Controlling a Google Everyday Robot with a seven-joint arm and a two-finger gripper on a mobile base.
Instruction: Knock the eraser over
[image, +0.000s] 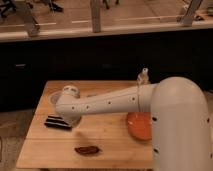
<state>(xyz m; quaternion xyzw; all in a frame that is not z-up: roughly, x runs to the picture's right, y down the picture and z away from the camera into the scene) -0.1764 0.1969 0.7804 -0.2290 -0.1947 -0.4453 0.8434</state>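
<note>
We see the eraser lying flat on the wooden table, at about 9 o'clock from the table's middle, so we judge the knocking over is already done and only pulling the arm away is left. Our tool is at the end of the white arm, just beside the eraser at its 3 o'clock side, but the arm hides it and we cannot tell how it stands. A dark reddish-brown thing lies near 6 o'clock, hard to identify, and an orange bowl is partly hidden by the robot's body.
</note>
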